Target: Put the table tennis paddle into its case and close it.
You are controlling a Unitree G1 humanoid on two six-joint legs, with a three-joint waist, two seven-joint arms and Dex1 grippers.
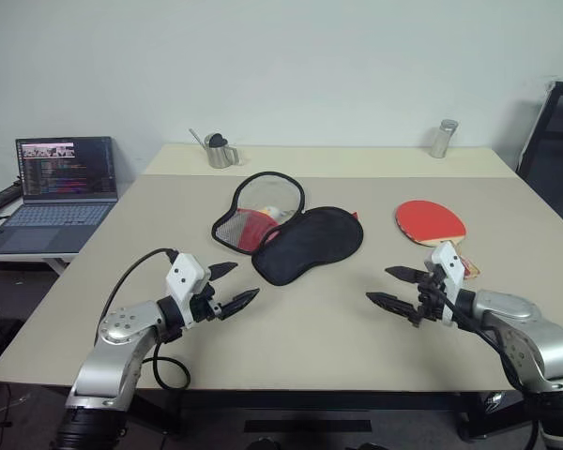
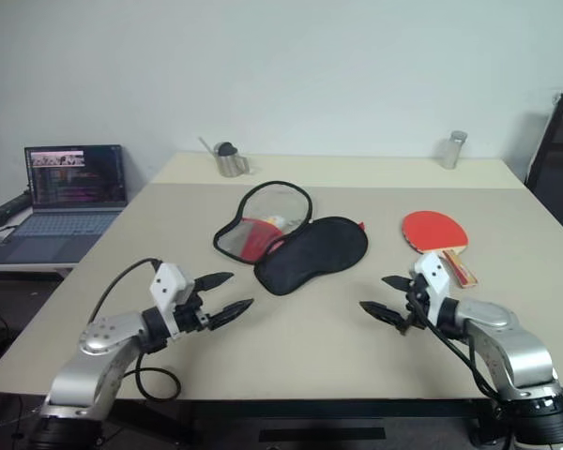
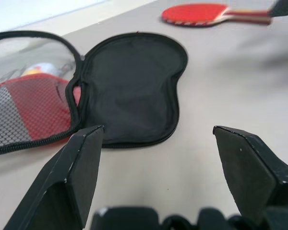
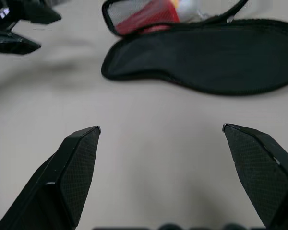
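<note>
Two arms up over a big beige table [image 1: 357, 337], both hanging above the near half, neither touching anything. From my remote seat I order things largest to smallest.

Table: a 2nd, paler top butts against its far edge. Laptop [image 1: 61, 192] w/ lid up and screen lit sits on a lower desk off the table's left side.

Case [image 1: 291, 234]: unzipped and spread flat near the table's middle, in 2 lobes. Black half lies toward the right, nearer me; the mesh half w/ red panel lies toward the left and further back. Something pale shows through the mesh, can't tell what. Zipper edge runs round both lobes.

Paddle [image 1: 432, 223]: flat on the table, red face up, right of the case and apart from it, not inside. Handle points toward the near edge; it sits just behind the right gripper in the head view.

Left gripper [image 1: 230, 286]: fingers spread, nothing between them, pointing toward the case's black half; wrist cam looks straight at it.

Right gripper [image 1: 399, 289]: fingers spread wide, empty, pointing left toward the case; table bare between the tips.

Small items at far edge: metal cup [image 1: 220, 150] w/ dark lid on the left, metal canister [image 1: 442, 138] on the right.
</note>
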